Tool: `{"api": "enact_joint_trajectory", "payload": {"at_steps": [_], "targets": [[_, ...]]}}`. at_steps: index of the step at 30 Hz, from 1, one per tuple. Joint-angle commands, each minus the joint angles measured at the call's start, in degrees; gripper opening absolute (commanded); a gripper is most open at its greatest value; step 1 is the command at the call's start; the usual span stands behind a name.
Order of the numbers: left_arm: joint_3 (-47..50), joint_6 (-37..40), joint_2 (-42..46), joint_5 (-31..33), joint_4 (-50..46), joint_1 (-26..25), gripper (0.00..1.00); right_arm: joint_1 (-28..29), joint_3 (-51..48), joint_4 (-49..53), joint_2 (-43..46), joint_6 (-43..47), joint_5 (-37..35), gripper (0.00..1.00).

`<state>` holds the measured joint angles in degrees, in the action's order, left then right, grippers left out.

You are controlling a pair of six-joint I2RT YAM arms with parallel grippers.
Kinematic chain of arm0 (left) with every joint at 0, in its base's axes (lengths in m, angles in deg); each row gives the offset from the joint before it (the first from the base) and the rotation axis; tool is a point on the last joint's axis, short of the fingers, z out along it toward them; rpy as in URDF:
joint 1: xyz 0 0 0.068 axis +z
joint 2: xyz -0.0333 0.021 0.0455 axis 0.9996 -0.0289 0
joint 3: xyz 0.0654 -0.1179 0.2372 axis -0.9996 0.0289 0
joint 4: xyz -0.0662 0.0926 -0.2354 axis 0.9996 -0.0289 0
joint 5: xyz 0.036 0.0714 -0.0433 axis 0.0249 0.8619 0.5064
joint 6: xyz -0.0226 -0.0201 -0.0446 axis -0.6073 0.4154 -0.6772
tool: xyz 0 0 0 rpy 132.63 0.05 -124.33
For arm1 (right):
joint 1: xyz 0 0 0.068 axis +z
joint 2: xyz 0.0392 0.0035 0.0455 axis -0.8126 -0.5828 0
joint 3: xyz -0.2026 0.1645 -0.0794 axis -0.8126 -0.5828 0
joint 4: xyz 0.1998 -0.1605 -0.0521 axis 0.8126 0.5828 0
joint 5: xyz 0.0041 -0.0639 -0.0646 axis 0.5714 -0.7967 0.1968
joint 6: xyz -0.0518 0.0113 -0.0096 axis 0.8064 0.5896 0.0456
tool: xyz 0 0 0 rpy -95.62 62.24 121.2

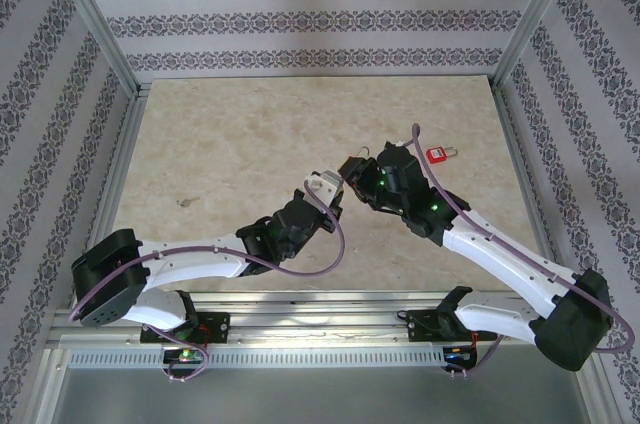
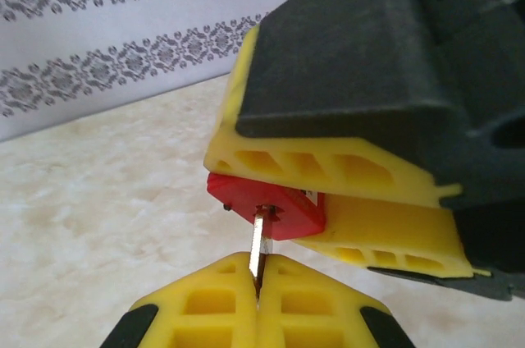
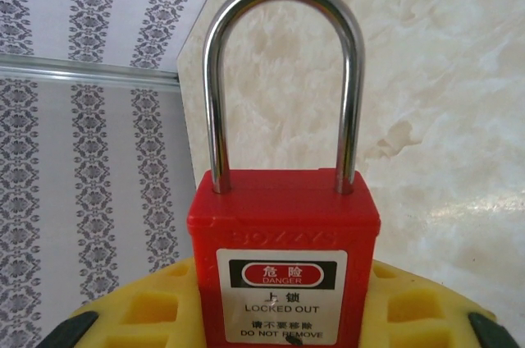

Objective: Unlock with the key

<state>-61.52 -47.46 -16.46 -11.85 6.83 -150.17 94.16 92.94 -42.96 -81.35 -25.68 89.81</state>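
My right gripper (image 3: 283, 286) is shut on the body of a red padlock (image 3: 283, 225) with a white "LOCKED OUT" label. Its silver shackle (image 3: 215, 102) stands upright with both legs seated in the body. In the left wrist view, my left gripper (image 2: 258, 270) is shut on the key (image 2: 260, 240). Just the key's silver blade shows, its tip inside the keyhole on the underside of the padlock (image 2: 283, 210); the head is hidden between the yellow fingers (image 2: 205, 303). From above, the left gripper (image 1: 328, 187) and right gripper (image 1: 352, 168) meet over the table's middle.
A second red padlock (image 1: 436, 155) lies on the marble-patterned table (image 1: 230, 144), just right of the right arm's wrist. Patterned walls with aluminium posts enclose the table on three sides. A small dark mark (image 1: 186, 202) sits on the left part of the table.
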Motion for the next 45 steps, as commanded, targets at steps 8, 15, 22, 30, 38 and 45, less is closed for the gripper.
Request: {"api": "enact_joint_trajectory", "payload": {"at_steps": [8, 15, 22, 30, 38, 45], "targets": [[-0.14, 7.74, -0.32, 0.65, 7.24, -3.53, 0.0, -0.26, 1.01, 0.41, -0.7, -0.8, 7.8, 0.07], [-0.2, 10.37, -0.81, -0.73, 6.29, -3.65, 0.0, -0.31, -0.02, -0.48, -0.24, -1.11, 8.37, 0.07], [2.61, 16.99, -1.71, 2.25, 10.63, -3.93, 0.0, -1.01, -0.1, 0.09, 0.01, -0.95, 9.62, 0.07], [3.15, 17.68, -0.71, 1.24, 10.88, -3.92, 0.0, -1.01, -0.84, -0.13, 0.81, -0.99, 9.65, 0.07], [1.69, 24.91, -2.54, 1.7, 11.66, -4.03, 0.0, -1.36, -1.86, -1.06, 0.33, -1.11, 10.74, 0.07], [-0.18, 32.2, -3.25, 1.25, 11.85, -4.1, 0.0, -2.21, -1.97, -0.77, 0.02, -0.81, 12.19, 0.07]]}}
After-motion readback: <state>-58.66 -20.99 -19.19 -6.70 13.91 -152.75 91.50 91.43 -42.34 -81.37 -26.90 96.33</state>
